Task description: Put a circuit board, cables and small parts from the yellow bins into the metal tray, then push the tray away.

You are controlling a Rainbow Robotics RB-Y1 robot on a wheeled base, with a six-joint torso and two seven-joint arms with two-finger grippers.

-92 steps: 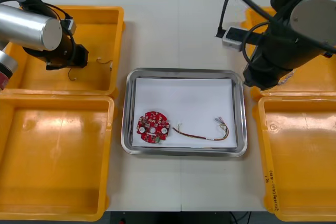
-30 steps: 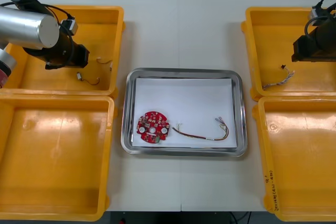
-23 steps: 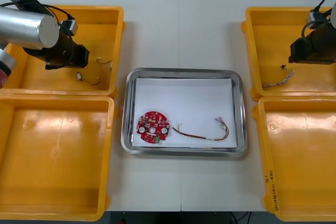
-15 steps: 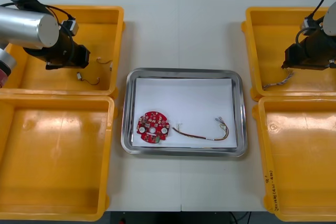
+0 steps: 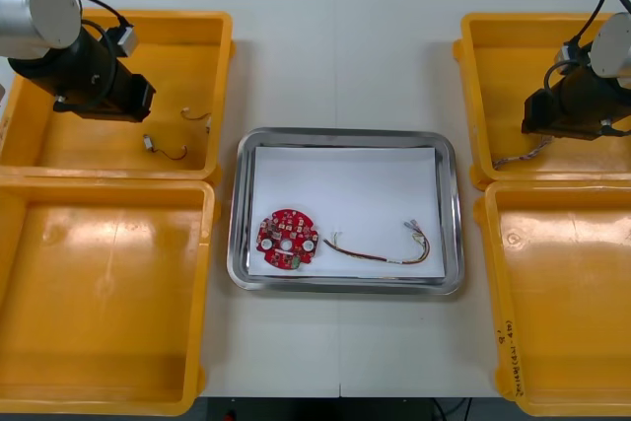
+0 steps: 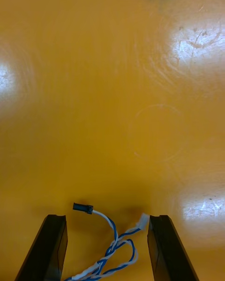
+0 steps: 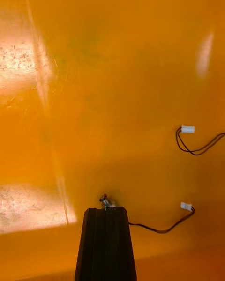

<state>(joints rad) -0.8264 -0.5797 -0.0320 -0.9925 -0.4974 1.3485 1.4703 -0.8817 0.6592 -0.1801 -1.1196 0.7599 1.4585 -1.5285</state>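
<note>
Straddling twisted blue-white cable [image 6: 114, 234] (black plug, white connector), right gripper [image 6: 107, 218] fingers spread, over bin [image 5: 493, 56] right of metal tray [image 5: 345, 134]; left gripper [image 7: 105, 211] fingers pressed together, over bin [image 5: 177, 56] left of tray.

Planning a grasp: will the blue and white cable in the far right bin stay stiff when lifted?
Probably floppy: the twisted blue and white cable lies in loose loops inside the open right claw. Likely light, being thin. Its ends may dangle.

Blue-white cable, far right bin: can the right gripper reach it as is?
Probably yes. The right gripper hangs open in the yellow bin, the blue and white cable lying between its fingers, nothing on top. The left gripper is far off across the table.
</note>
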